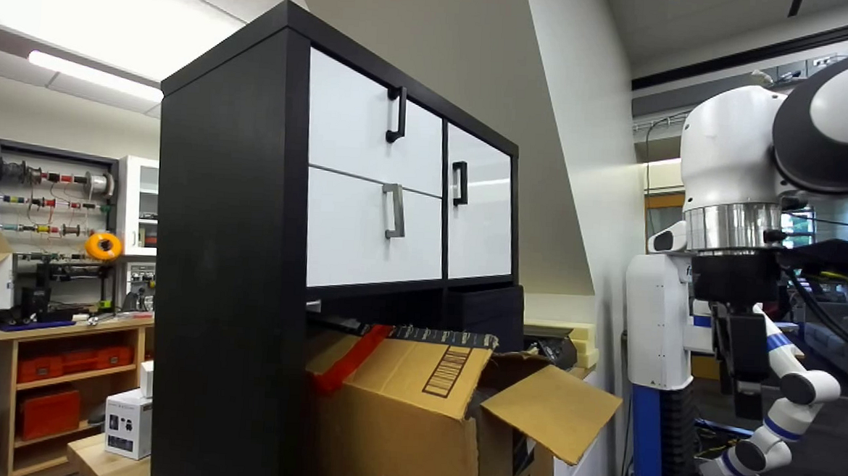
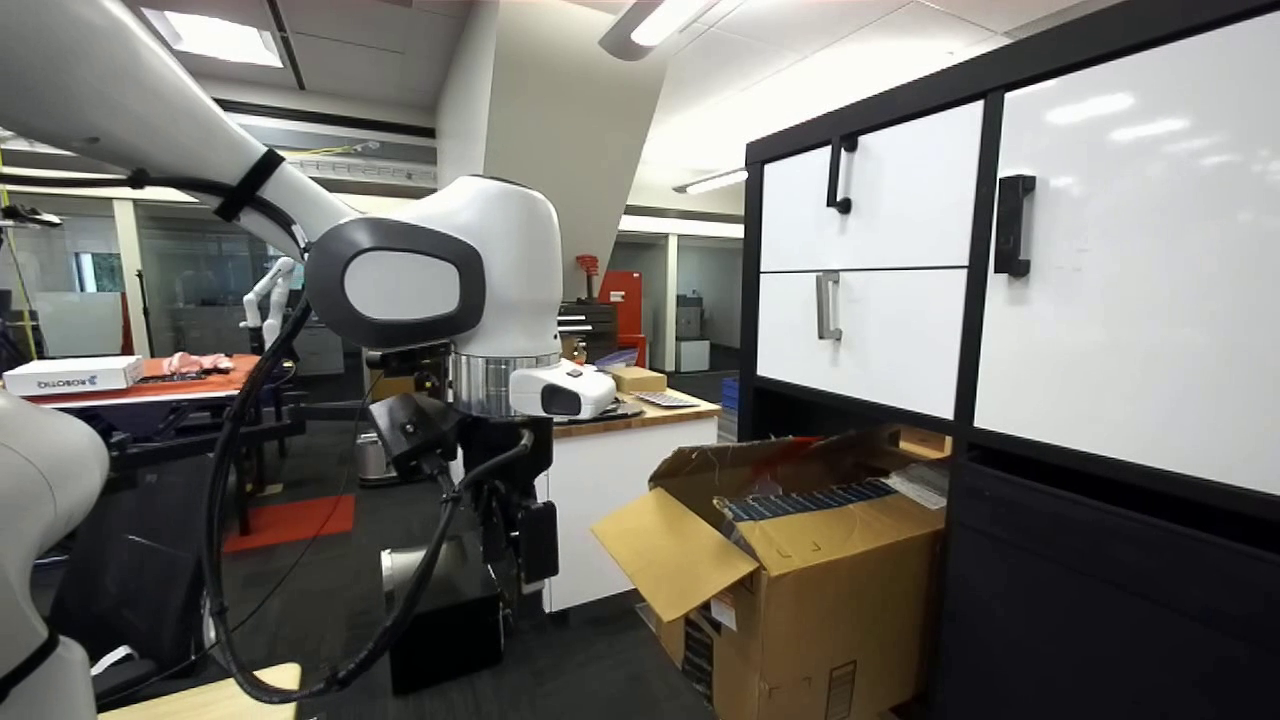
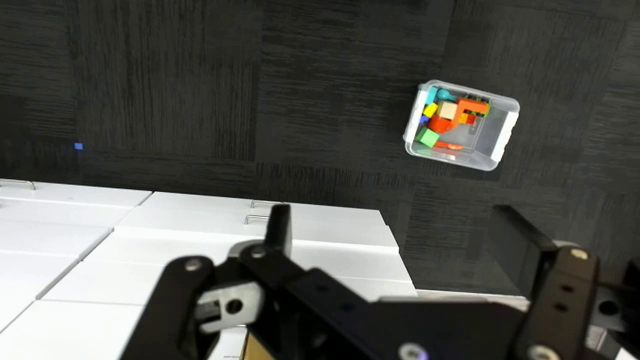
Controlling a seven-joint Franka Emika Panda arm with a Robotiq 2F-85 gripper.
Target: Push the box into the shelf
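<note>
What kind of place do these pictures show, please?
Probably a robotics lab or workshop: there are rows of spools, another robot standing in the background, and a white box marked Robotiq.

Matt cardboard box [image 1: 414, 426], gloss-fronted shelf [image 1: 337, 233]
Arm collar [image 1: 733, 227] in bright metal — bin [image 3: 492, 127] of clear, smooth plastic — carpet [image 3: 330, 90] matt.

Dark patterned carpet [image 3: 340, 65], pale slanted wall [image 1: 433, 57], lit ceiling lamp [image 1: 95, 76], wooden workbench [image 1: 5, 394]
</note>
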